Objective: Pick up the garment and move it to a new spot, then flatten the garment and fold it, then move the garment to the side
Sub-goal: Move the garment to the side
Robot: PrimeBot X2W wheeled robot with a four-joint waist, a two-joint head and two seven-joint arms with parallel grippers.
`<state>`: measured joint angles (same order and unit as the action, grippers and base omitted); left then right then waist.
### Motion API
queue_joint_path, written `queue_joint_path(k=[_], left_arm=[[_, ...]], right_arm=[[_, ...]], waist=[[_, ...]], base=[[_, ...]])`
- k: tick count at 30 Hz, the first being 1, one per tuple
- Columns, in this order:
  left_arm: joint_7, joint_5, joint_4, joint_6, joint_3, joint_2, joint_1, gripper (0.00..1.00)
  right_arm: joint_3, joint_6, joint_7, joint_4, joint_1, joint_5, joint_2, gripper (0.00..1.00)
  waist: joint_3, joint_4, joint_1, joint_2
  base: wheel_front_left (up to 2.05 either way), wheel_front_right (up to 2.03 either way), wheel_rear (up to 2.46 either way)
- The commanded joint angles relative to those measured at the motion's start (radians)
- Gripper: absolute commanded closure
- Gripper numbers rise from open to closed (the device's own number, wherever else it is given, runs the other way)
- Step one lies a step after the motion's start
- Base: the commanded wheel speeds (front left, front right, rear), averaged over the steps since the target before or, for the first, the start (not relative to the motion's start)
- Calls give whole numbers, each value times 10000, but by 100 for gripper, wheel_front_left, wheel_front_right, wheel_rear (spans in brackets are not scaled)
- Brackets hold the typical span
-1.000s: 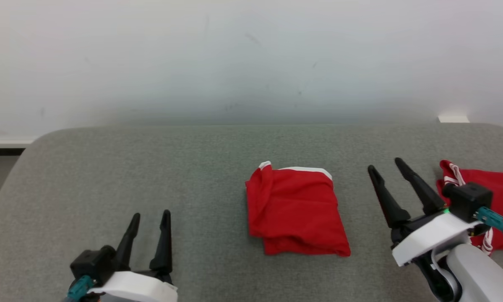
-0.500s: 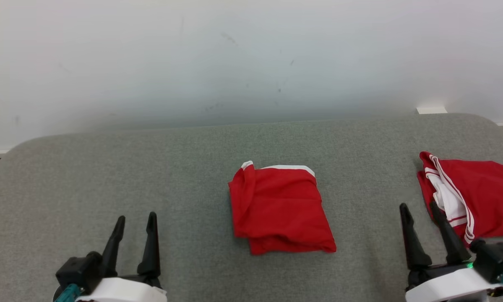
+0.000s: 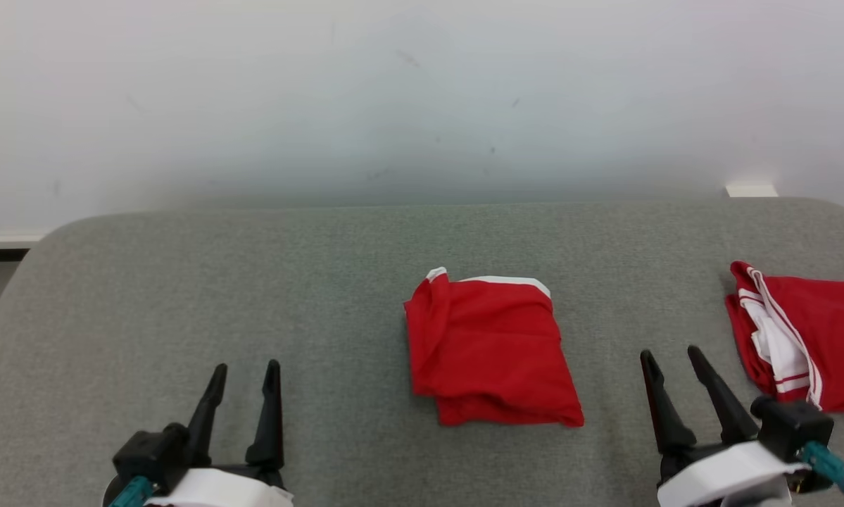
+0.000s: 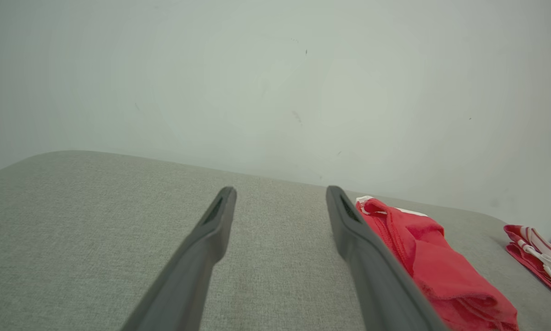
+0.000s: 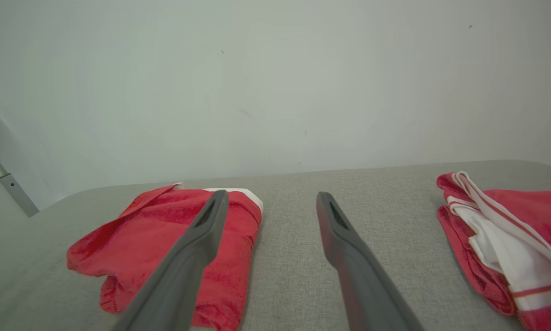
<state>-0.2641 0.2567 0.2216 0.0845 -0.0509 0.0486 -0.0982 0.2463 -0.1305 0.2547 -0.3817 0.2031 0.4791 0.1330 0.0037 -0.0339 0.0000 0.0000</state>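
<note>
The garment (image 3: 492, 352), red and folded, lies midway along the grey bench (image 3: 253, 282). The left jaws and the right jaws stand apart, empty, flanking it; a striped red cloth (image 3: 802, 338) lies far right.

Wide open grey surface (image 3: 217, 282) left of folded red garment (image 3: 488, 352) — second red garment (image 3: 826, 331) crowds far right.

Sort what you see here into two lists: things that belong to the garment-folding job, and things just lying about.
Job in hand: folded red garment with white trim, mid-surface; left tool, open; right tool, open; grey padded surface under it.
Lying about: red garment with white stripes, near the right edge, touched by neither tool.
</note>
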Motion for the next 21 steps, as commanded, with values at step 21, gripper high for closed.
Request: queue_joint_path(k=[21], left_arm=[[4, 342, -71, -73, -790, 41, -846, 0]], right_arm=[[200, 2, -4333, -5622, 4566, 1002, -568, 0]], waist=[[1395, 1854, 0, 0]], base=[[0, 0, 0]])
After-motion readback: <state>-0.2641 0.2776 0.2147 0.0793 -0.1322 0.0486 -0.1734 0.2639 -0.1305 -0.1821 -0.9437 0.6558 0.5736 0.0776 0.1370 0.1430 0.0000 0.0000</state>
